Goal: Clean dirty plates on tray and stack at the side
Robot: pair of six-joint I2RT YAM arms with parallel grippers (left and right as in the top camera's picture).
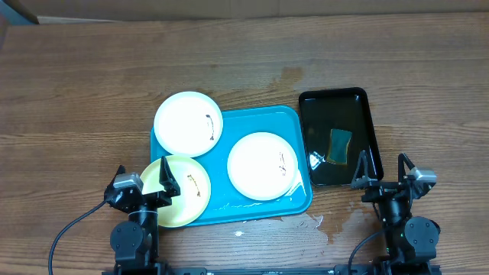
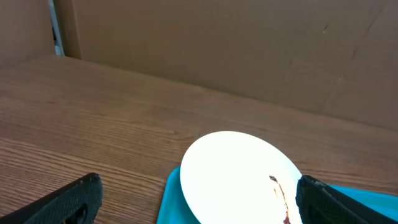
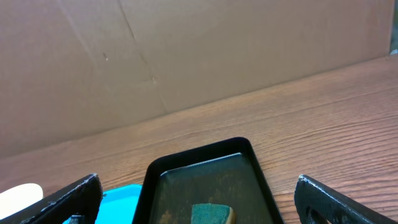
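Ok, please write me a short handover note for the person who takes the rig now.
Left gripper: open, empty, at the yellow plate.
Right gripper: open, empty, near the black tray.
On the blue tray: rear white plate, right white plate, and the yellow plate overhanging the near-left rim. All three are smeared brown.
The sponge lies in the black tray.
Done: nothing visible.
Left: clean all three, stack them at the side.
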